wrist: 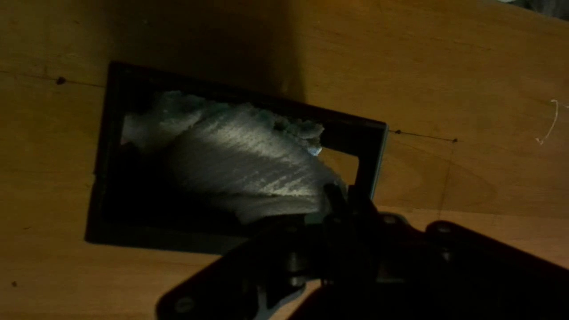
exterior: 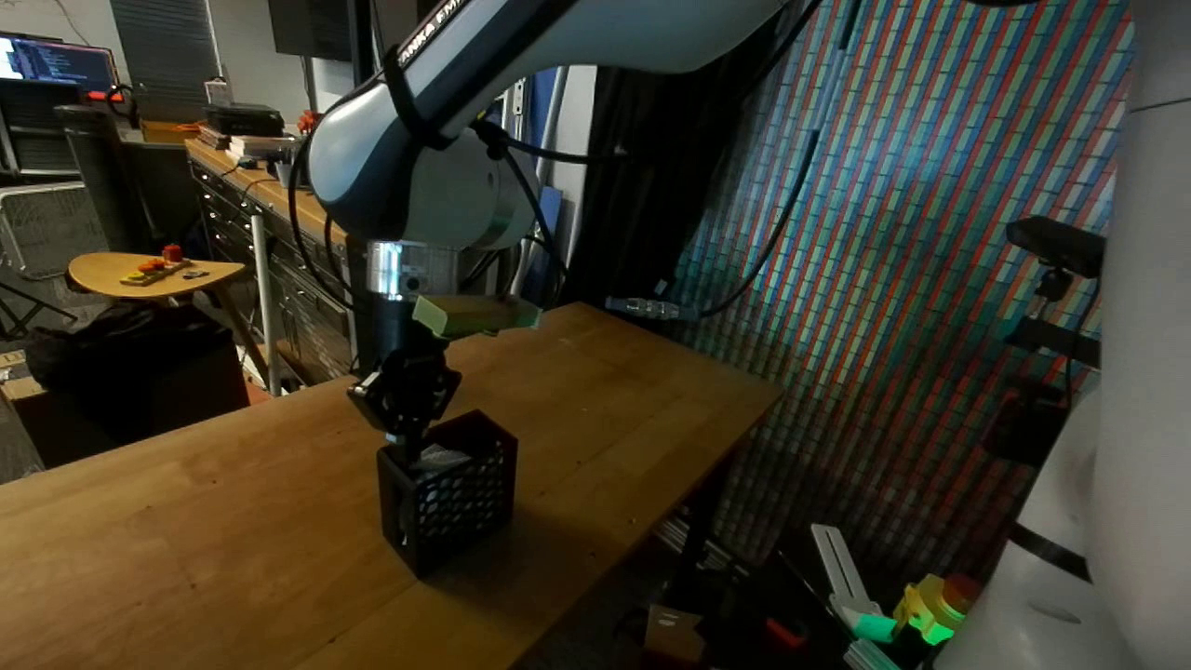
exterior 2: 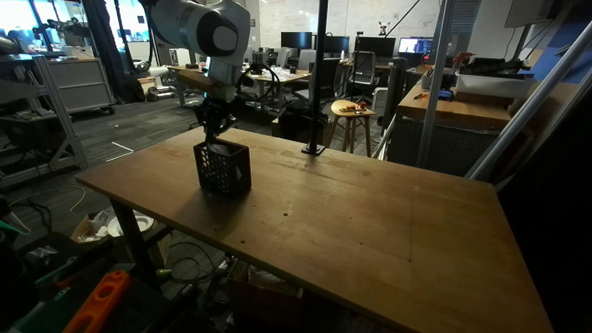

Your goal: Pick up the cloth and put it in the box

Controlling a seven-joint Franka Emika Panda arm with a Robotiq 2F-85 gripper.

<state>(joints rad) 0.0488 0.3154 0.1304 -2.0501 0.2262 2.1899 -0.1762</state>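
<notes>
White-and-black Panda arm (exterior: 521, 56) reaches in from upper R in an exterior view, bends at its rounded joint over the brown wooden table (exterior 2: 360, 208), then drops approx. vert. to the black two-finger gripper (wrist: 344, 190), pointing down at an end of the small black lattice-sided box (exterior: 465, 521). A tan block w/ greenish end (exterior: 475, 314) juts from the wrist. Jaws nearly together, pinching the pale grey-white wrinkled cloth (wrist: 249, 160), whose folds run to the fingertips; visible cloth is w/in the box walls, part of it near rim level. Can't tell how far the tips dip below the rim. Wrist view alone gives the cloth's spread from above, rough edge along a long wall, & table wood thru a cut-out in the box's end. Both exterior views instead show the lattice holes + a bit of cloth thru a side slot. Black upright post (exterior 2: 317, 101) at the table's far edge shows only in an exterior view; multicoloured brick-patterned wall covering (exterior: 884, 279), likewise only in an exterior view.
</notes>
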